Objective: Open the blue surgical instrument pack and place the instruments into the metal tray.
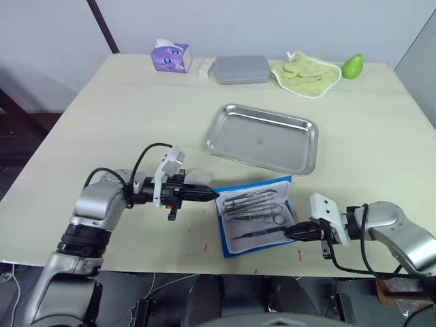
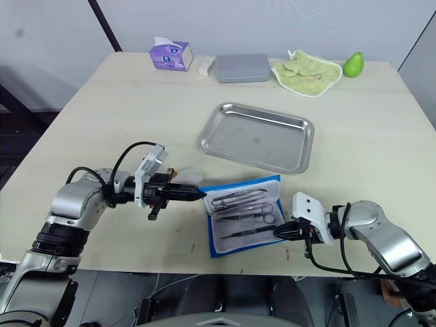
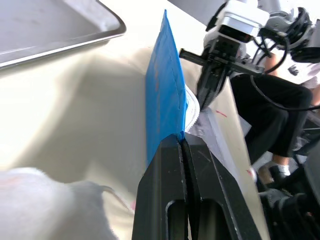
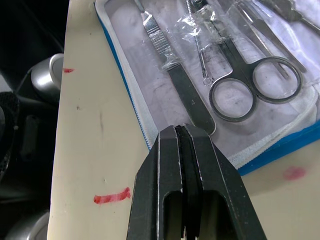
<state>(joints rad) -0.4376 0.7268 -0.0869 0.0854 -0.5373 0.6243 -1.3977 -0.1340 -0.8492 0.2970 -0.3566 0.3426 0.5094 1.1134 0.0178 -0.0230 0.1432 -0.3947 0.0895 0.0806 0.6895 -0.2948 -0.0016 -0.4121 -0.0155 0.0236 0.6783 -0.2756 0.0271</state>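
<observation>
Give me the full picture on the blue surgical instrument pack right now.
The blue surgical instrument pack lies partly open, its far flap held up, on the table's near edge, in front of the metal tray. Bright blue fabric borders a pale lining holding steel instruments, including scissors, under clear film. The left gripper is shut on its left edge; the right gripper, shut, sits at its right edge over a flat handle.

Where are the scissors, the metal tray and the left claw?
scissors [image 4: 255, 82], right wrist view, finger rings.
metal tray [image 1: 262, 139], left eye view, bare floor.
left claw [image 1: 212, 195], left eye view, fingertips.
</observation>
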